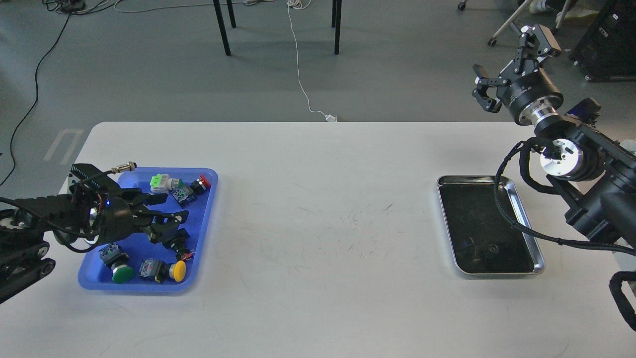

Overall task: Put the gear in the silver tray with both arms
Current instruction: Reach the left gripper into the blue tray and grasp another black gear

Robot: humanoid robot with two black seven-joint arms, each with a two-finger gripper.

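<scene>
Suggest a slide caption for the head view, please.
Left gripper open above the blue tray of pushbuttons; right gripper raised, silver tray empty.

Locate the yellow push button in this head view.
The yellow push button lies in the blue tray on the table's left side, near its front edge, right of the green push button.
</scene>
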